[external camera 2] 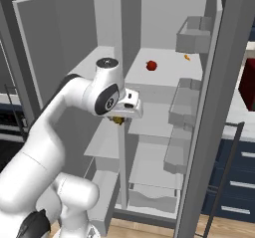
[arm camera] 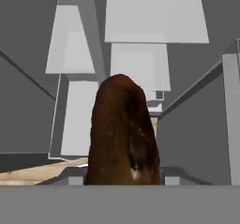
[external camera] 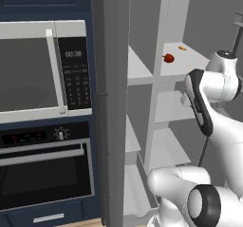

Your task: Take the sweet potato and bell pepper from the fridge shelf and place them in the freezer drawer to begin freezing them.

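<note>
A dark reddish-brown sweet potato [arm camera: 122, 129] stands upright between my fingers in the hand view, and my gripper [arm camera: 123, 178] is shut on it. Seen from the right base, the gripper [external camera 2: 119, 120] hangs below the white wrist, in front of the fridge's middle shelves and pointing down. The red bell pepper [external camera 2: 151, 65] [external camera: 168, 58] lies on the pale top fridge shelf [external camera 2: 169, 75] [external camera: 192, 60], above and behind the hand. The light grey freezer drawer [external camera 2: 149, 198] stands pulled out at the fridge's bottom, well below the gripper.
A tiny orange sliver [external camera 2: 187, 57] lies on the top shelf right of the pepper. A vertical divider post [external camera 2: 119, 77] runs close beside the hand. Door bins [external camera 2: 183, 105] hang on the open door at right. A microwave [external camera: 28, 69] and oven [external camera: 42, 174] fill the left wall.
</note>
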